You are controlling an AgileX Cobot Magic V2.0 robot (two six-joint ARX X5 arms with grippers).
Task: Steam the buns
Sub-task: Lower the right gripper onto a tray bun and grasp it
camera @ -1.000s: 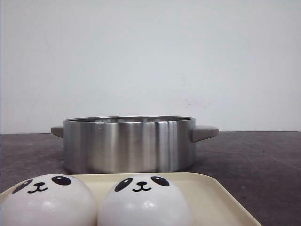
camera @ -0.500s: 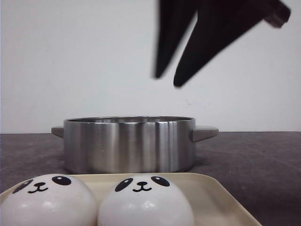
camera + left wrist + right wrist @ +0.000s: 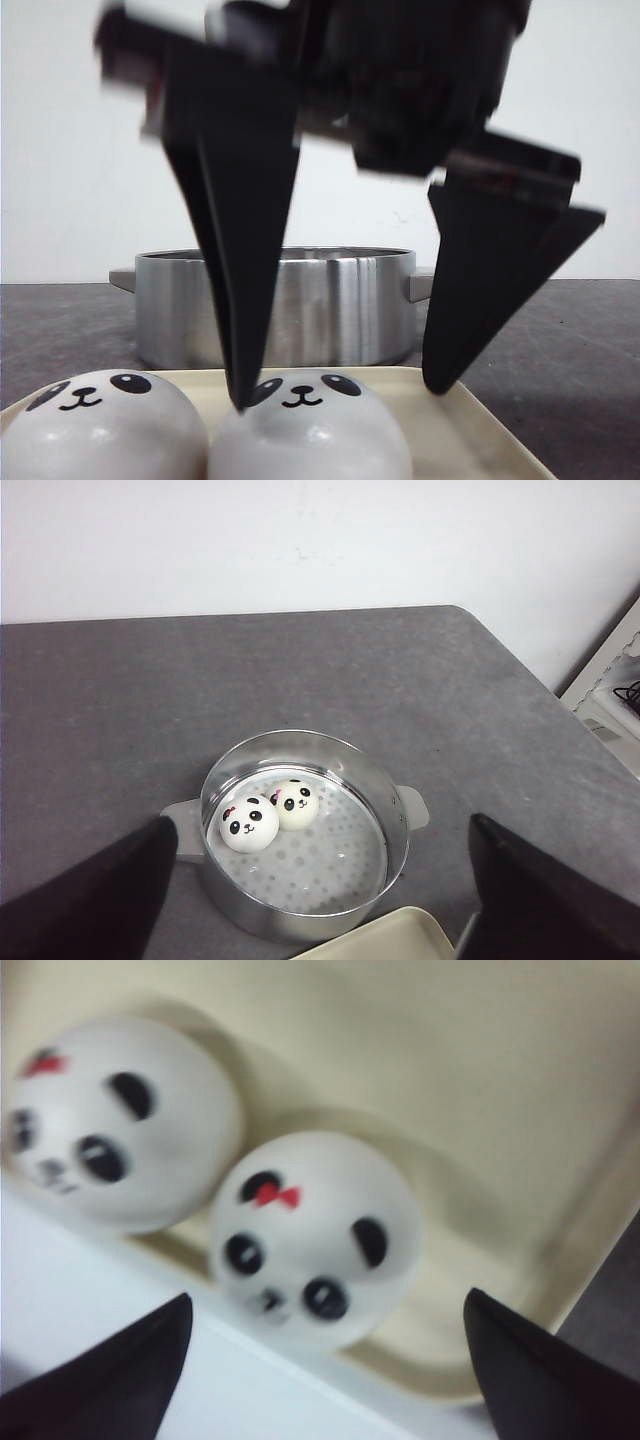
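Two buns loaded: a pair of round white glossy panda-faced buns [image 3: 261, 815] already sits touching on the perforated floor of the brushed-steel two-handled steamer pot [image 3: 300, 830] — I read the job as roughly half done.
Two buns waiting: the other pair rests side by side on the cream plastic tray [image 3: 470, 425] in front of the pot; the one nearer the tray's right side [image 3: 308, 428] is my target, its neighbour [image 3: 100, 428] just beside it on the left.
Right gripper [image 3: 340, 395]: black tapered fingers spread wide, straddling the target bun from above — one tip just at the bun's upper left, by its eye, the other beside its right flank over bare tray. Nothing is held.
Why that pose: I keep the jaws wide so they clear the dome before closing; the right wrist view shows the bun [image 3: 315, 1235] centred between the tips.
Left gripper [image 3: 320, 900]: fingers apart and empty, parked high over the dark grey table [image 3: 120, 700] with the pot in sight — I judge it is out of the way.
Risk: the left fingertip lies close to the gap between the two buns, so closing could nudge the neighbour.
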